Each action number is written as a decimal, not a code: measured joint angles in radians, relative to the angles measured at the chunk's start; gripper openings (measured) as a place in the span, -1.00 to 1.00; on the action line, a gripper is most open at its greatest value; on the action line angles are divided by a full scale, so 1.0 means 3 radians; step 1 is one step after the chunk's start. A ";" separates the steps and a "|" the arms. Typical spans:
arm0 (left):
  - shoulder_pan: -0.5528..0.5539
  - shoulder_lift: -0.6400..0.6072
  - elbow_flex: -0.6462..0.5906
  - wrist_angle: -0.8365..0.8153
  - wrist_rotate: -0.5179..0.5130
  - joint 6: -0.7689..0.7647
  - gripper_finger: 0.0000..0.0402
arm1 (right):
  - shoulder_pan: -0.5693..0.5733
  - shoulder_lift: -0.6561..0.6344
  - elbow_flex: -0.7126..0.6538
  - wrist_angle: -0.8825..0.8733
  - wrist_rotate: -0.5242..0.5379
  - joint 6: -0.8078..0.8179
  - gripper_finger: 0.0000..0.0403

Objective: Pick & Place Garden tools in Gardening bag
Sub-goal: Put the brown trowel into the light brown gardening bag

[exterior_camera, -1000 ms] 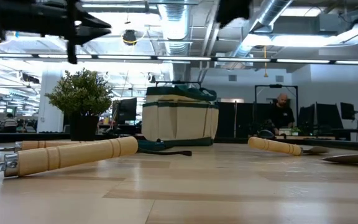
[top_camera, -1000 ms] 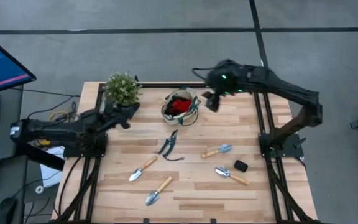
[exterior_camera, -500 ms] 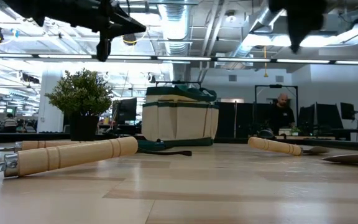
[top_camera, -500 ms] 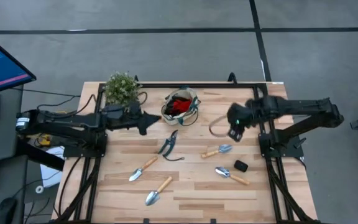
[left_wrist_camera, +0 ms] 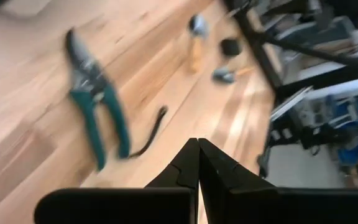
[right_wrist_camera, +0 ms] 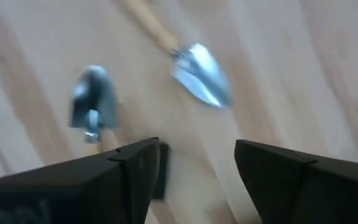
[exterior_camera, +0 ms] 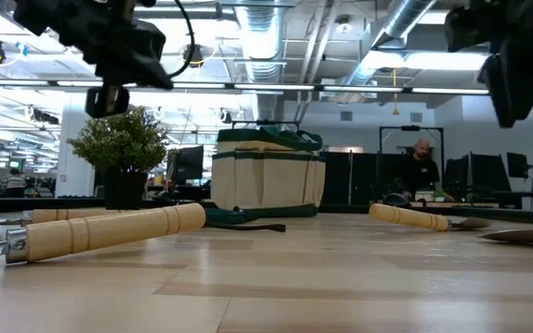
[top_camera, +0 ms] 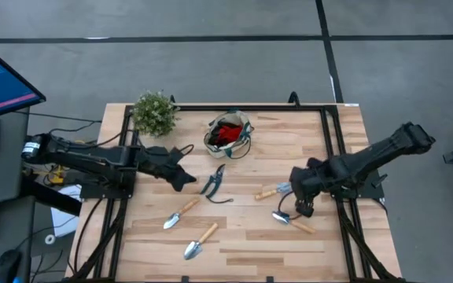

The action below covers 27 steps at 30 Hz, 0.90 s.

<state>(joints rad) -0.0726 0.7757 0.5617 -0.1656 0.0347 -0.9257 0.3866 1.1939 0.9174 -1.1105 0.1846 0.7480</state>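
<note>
The beige gardening bag (top_camera: pixel 228 134) with green trim stands at the far middle of the table, with red gloves (top_camera: pixel 226 132) inside it. The dark-handled shears (top_camera: pixel 213 182) lie flat mid-table. Several wooden-handled trowels lie flat on the table: two at near left (top_camera: pixel 181 212) (top_camera: pixel 200 242) and two at right (top_camera: pixel 276 190) (top_camera: pixel 293 222). My left gripper (top_camera: pixel 185 181) is shut and empty, just left of the shears (left_wrist_camera: pixel 95 118). My right gripper (right_wrist_camera: pixel 197 165) is open and empty, above the two right trowels, whose silver heads (right_wrist_camera: pixel 201 74) (right_wrist_camera: pixel 92 102) show ahead of it.
A bushy green plant (top_camera: pixel 154 112) in a dark pot stands at the far left corner. The black frame rails (top_camera: pixel 333 157) run along the table's sides. Bare wood lies along the near edge (top_camera: pixel 250 259). A person (exterior_camera: pixel 421 171) shows in the room behind.
My right gripper has swung from beside the bag toward the table's near edge and come down over the two right trowels. My left gripper has gone from beside the plant toward the right and near, ending next to the shears. No tool has moved.
</note>
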 joint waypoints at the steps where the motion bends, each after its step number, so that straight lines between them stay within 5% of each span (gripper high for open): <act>1: -0.0003 0.0000 0.0000 -0.0009 0.0000 0.0001 -0.98 | -0.0006 0.0024 -0.0054 0.0170 -0.0006 -0.0121 0.02; 8: -0.0001 -0.0001 0.0000 -0.0006 0.0005 0.0006 -0.86 | -0.0246 0.0275 -0.0315 0.0874 -0.0089 -0.1092 0.23; 15: -0.0001 -0.0001 0.0000 0.0004 0.0245 0.0172 -0.54 | -0.0579 0.0569 -0.0347 0.1598 -0.0357 -0.2406 0.32; 27: 0.0000 -0.0001 -0.0003 0.0004 0.0068 0.0303 -0.05 | -0.0870 0.1244 -0.0349 0.1975 -0.0660 -0.2947 0.32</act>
<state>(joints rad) -0.0727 0.7753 0.5610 -0.1642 0.0552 -0.8349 0.1257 1.5671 0.8128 -0.5181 -0.0135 -0.1361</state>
